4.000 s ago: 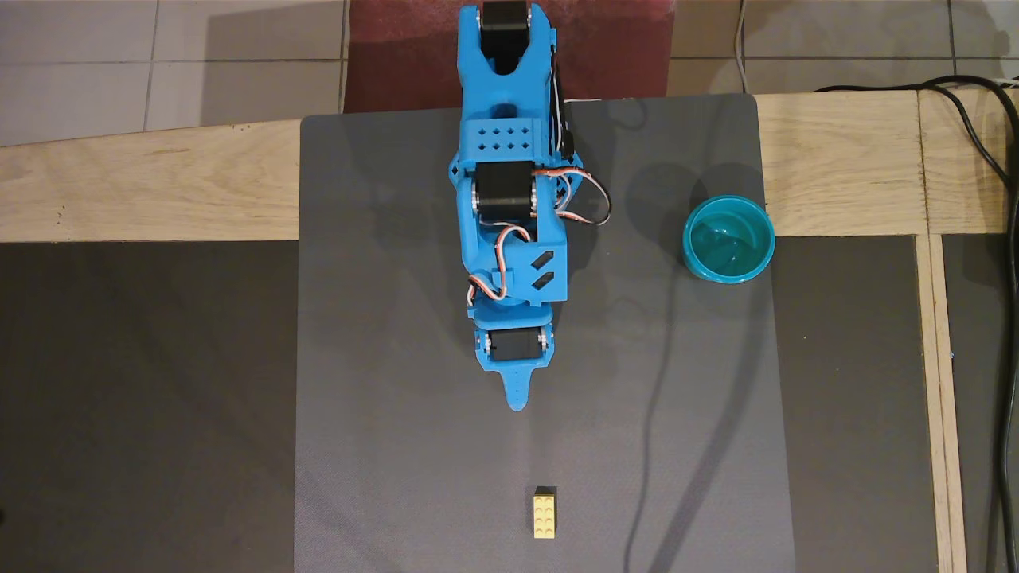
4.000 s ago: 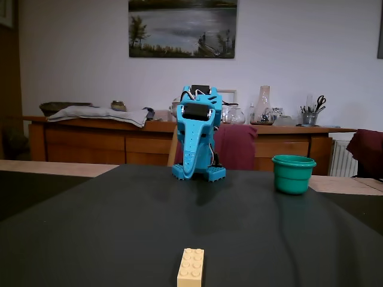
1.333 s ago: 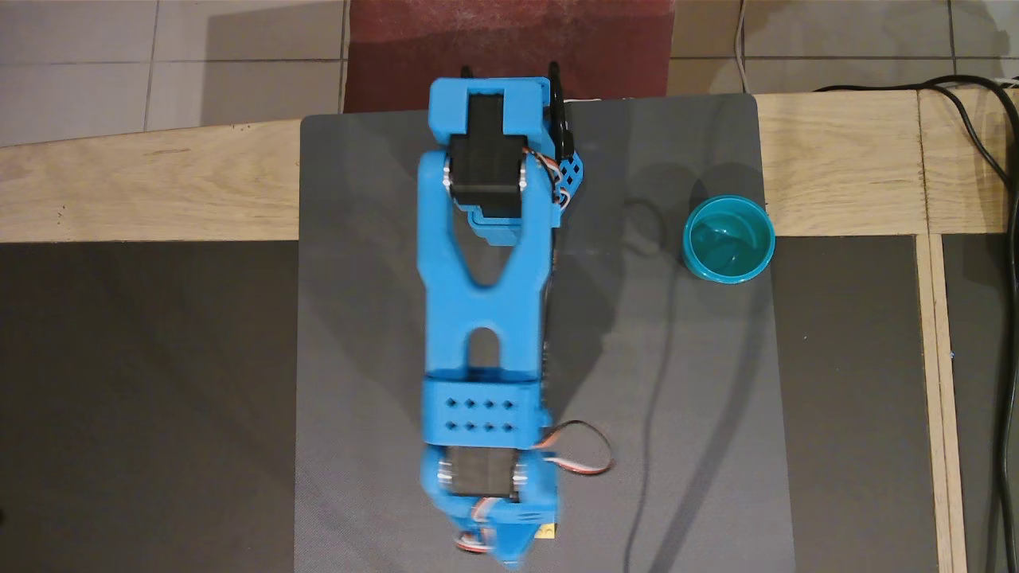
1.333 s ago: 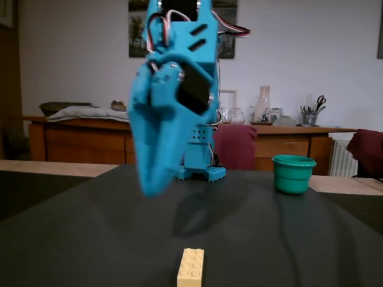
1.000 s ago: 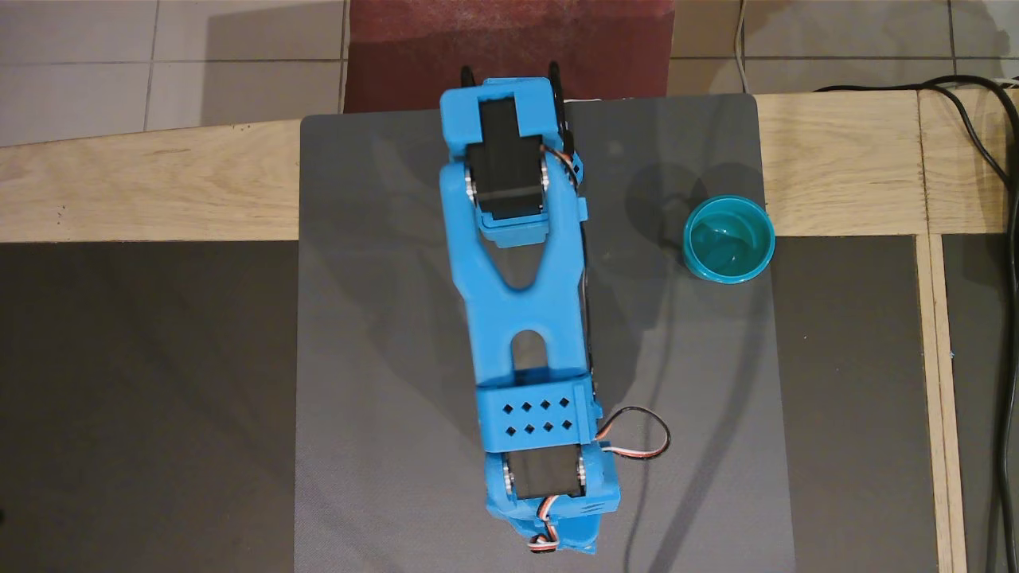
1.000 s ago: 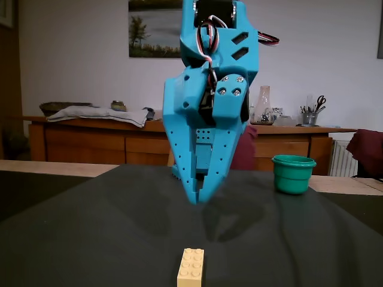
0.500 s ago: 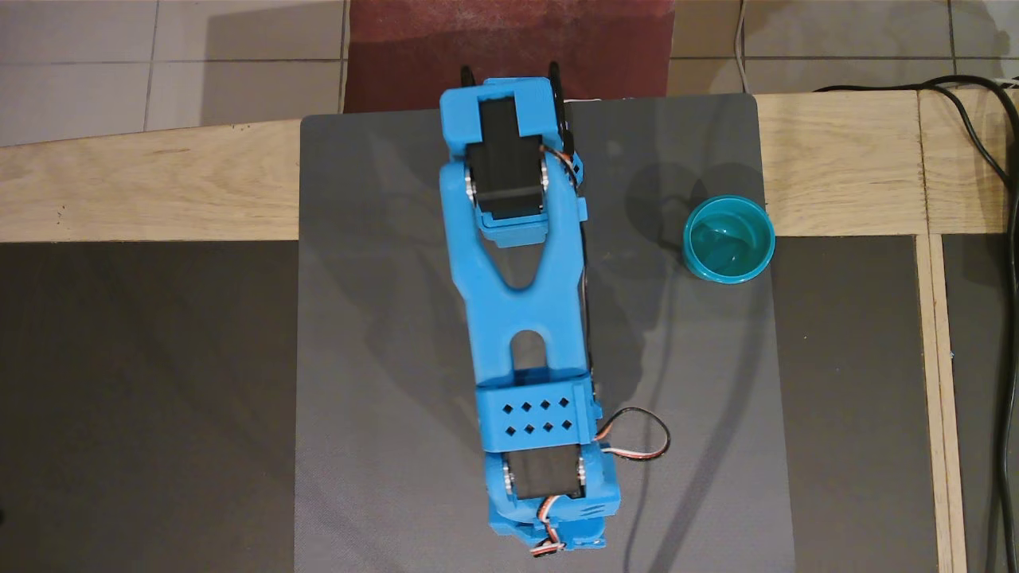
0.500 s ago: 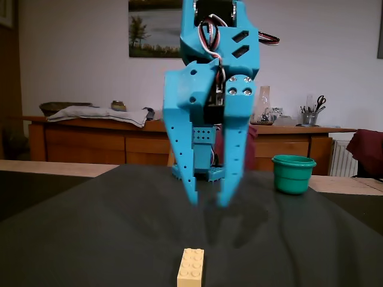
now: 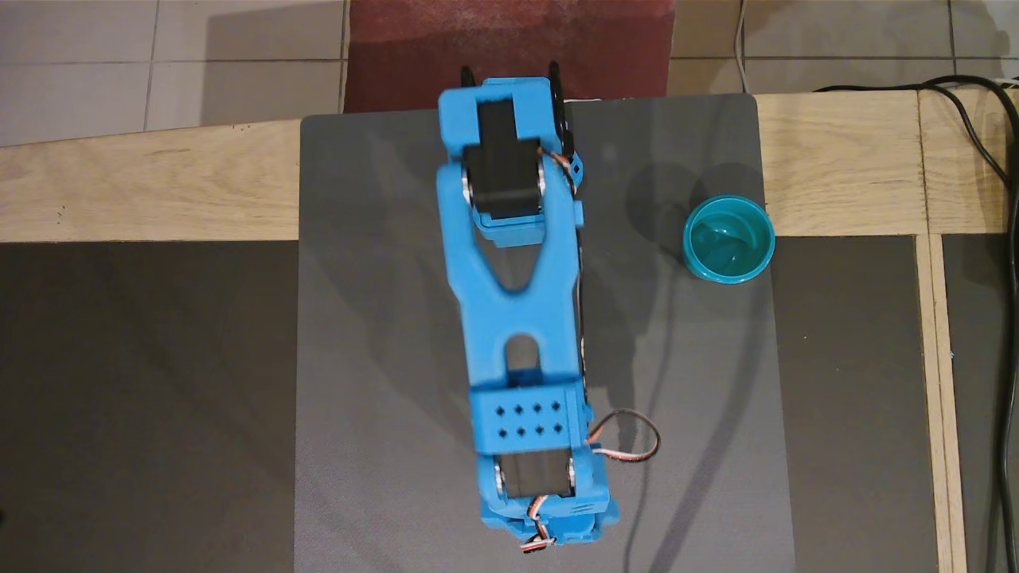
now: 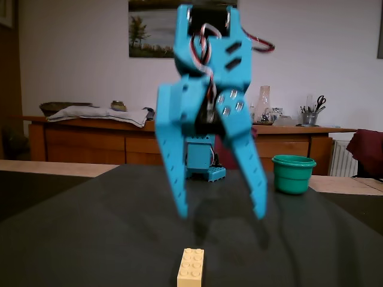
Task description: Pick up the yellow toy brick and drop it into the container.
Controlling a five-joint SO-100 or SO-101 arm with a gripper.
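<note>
In the fixed view the pale-yellow toy brick (image 10: 191,267) lies on the dark mat at the bottom centre, studs up. My blue gripper (image 10: 221,213) hangs above and slightly behind it, fingers pointing down, open wide and empty. The teal cup (image 10: 293,173) stands upright further back on the right. In the overhead view the cup (image 9: 728,239) sits at the mat's right edge, empty, to the right of the arm (image 9: 517,318). The arm's lower end hides the fingers there, and the brick does not show in that view.
A grey mat (image 9: 382,358) covers the wooden table (image 9: 143,183). Black cables (image 9: 995,159) run along the right side. The arm's base (image 10: 205,164) stands behind the gripper in the fixed view. A sideboard with clutter (image 10: 90,134) is far behind.
</note>
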